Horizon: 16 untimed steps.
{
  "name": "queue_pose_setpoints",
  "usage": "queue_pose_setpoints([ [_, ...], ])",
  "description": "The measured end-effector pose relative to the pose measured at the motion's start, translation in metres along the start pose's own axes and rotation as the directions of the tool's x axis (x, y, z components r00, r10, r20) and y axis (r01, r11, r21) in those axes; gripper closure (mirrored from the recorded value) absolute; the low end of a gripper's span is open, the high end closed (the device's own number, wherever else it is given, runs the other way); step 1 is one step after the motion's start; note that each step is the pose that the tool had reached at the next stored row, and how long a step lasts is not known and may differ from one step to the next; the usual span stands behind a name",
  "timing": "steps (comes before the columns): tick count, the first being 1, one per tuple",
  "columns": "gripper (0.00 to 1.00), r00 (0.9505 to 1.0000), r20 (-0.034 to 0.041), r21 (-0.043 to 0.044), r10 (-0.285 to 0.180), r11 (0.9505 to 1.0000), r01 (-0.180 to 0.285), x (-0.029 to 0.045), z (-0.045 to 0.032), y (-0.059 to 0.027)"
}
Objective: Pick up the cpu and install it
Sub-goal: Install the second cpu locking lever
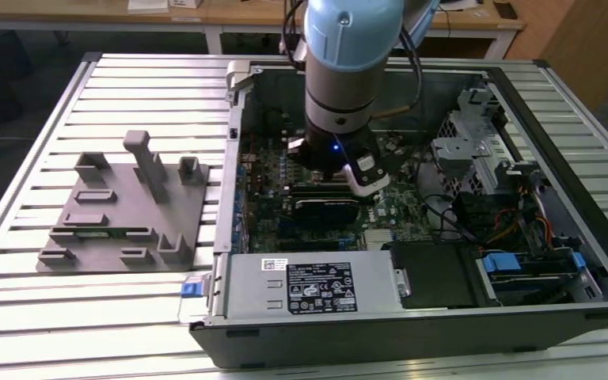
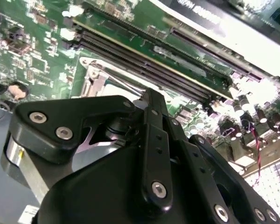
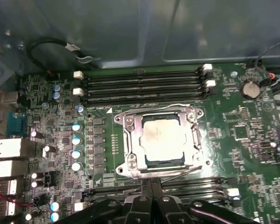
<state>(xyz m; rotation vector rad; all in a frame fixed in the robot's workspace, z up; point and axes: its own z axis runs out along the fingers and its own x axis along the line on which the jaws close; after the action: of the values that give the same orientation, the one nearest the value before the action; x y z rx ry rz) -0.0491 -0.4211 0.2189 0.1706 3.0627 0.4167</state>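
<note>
- Ribbed metal slats formed the tabletop (image 1: 135,95), with an open computer case (image 1: 557,261) lying on its side on it and wooden desks along the back of the room.
- In the first wrist view the cpu (image 3: 164,141), pale and silvery on top, sat flat inside the motherboard socket, framed all round by the metal socket bracket (image 3: 130,140).
- Black memory slots (image 3: 142,84) ran in parallel rows on one side of the socket, and more slots (image 3: 196,185) ran on the opposite side, between the socket and the gripper.
- A row of small capacitors (image 3: 76,147) stood beside the socket, and a round coin battery (image 3: 250,89) lay well apart from it on the green motherboard (image 3: 242,140).
- The gripper (image 3: 151,184) hung near the socket edge with its two fingertips pressed together, nothing between them, not touching the cpu.
- In the second wrist view the gripper's black linkage (image 2: 151,154) sat above the socket area.
- In the exterior view the arm (image 1: 348,63) reached straight down into the case above the motherboard.
- A grey power supply (image 1: 309,286) sat at the near end of the case, and a grey parts fixture (image 1: 124,210) rested on the table at the exterior view's left.
</note>
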Motion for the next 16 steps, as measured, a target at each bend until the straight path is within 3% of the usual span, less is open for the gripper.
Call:
queue_pose_setpoints([
  [10,0.89,1.0000,-0.0038,-0.0052,0.001,1.0000,-0.001,0.0047,0.0088,-0.0032],
  [12,0.89,1.0000,-0.0046,-0.0143,0.001,0.9999,-0.002,0.0050,0.0096,-0.0035],
  [14,0.89,1.0000,-0.0069,-0.0365,0.003,0.9993,-0.003,0.0052,0.0096,-0.0040],
  [16,0.89,1.0000,-0.0077,-0.0443,0.003,0.9990,-0.004,0.0058,0.0100,-0.0048],
])
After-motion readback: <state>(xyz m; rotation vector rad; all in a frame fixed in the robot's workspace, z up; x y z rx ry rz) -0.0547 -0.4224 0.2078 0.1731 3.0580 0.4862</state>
